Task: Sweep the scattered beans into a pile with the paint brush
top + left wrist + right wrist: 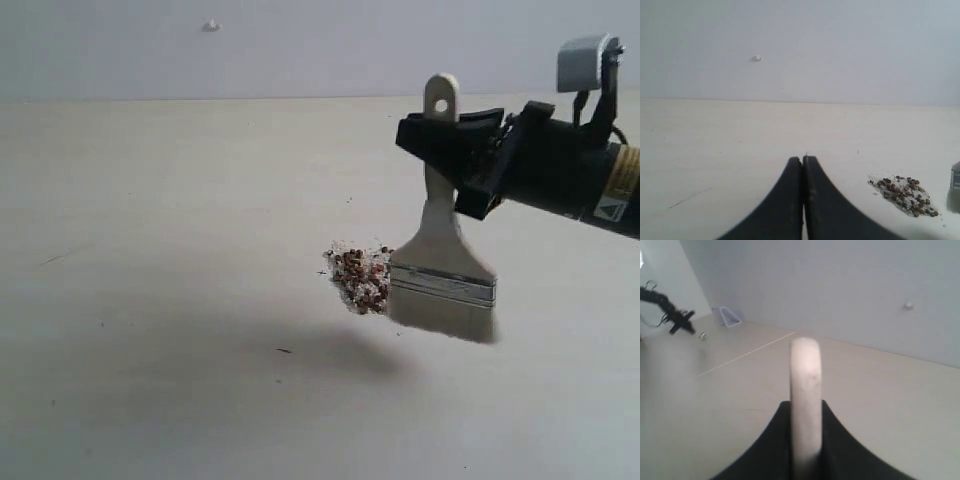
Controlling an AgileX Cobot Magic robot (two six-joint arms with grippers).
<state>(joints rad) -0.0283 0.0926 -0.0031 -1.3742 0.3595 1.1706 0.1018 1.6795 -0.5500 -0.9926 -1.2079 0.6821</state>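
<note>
The paint brush (445, 270) hangs upright, bristles down, just right of the pile (362, 278) of reddish-brown beans and whitish grains. My right gripper (448, 140) is shut on the brush's cream handle below its holed end; the right wrist view shows the handle (806, 390) squeezed between the black fingers, gripper (806, 407). The bristles hang in the air above the table, not touching the pile. In the left wrist view, my left gripper (803, 159) is shut on nothing, with the pile (904, 194) off to its right. The left gripper is out of the exterior view.
The pale table (160, 250) stretches to a grey wall. A few stray specks lie near the pile (283, 350). A small white knob (210, 26) is on the wall. In the right wrist view, a black stand (667, 310) and wire frame (729, 316) sit far off.
</note>
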